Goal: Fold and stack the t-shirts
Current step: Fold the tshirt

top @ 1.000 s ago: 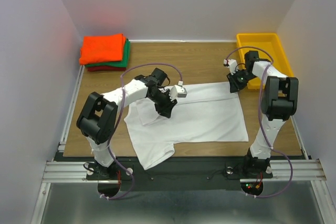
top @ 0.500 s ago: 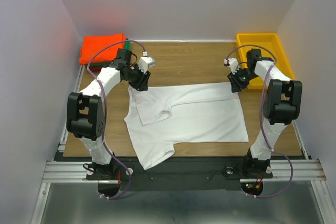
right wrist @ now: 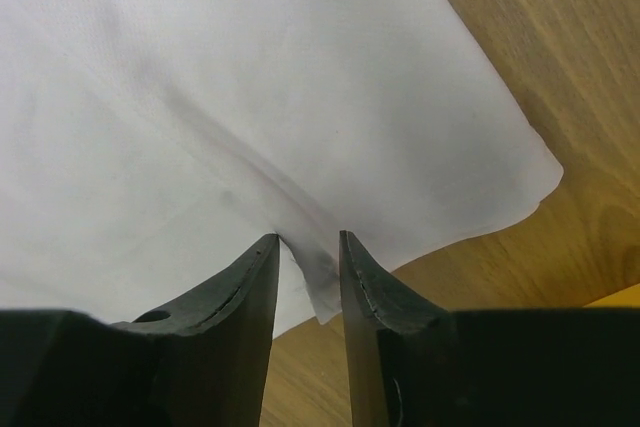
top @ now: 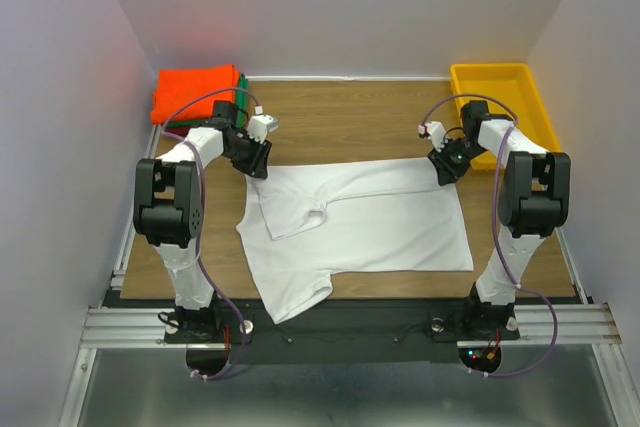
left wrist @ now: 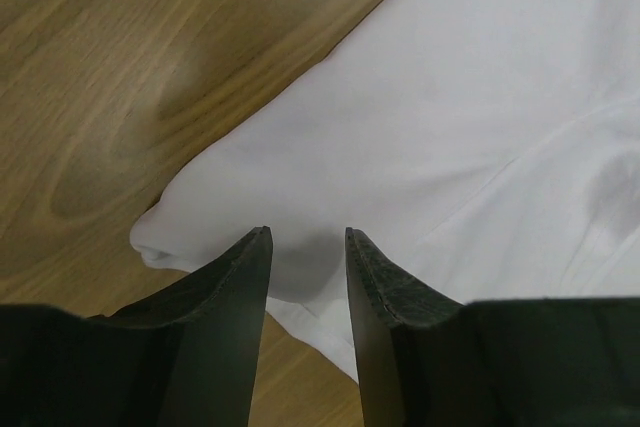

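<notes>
Top view, white t-shirt point(top: 370, 217): is lying spread over the middle of the wooden table point(top: 340, 117), with one sleeve folded in over the body and its near left part reaching past the table's near edge.
Top view, folded stack: an orange t-shirt point(top: 195, 92) is sitting on top in the far left corner, with a green t-shirt point(top: 241, 87) showing along its right side.
Top view, left gripper point(top: 258, 159): is pointing down at the white shirt's far left corner.
Top view, right gripper point(top: 441, 169): is pointing down at the shirt's far right corner, near the yellow tray point(top: 500, 75).
Left wrist, fingers point(left wrist: 225, 327): are standing a narrow gap apart with white cloth filling the gap. A rounded cloth corner is lying just left of the tips. They are not pinching.
Right wrist, fingers point(right wrist: 240, 327): are standing narrowly apart, closing around a raised crease of the white shirt beside its corner, with bare wood showing on the right.
</notes>
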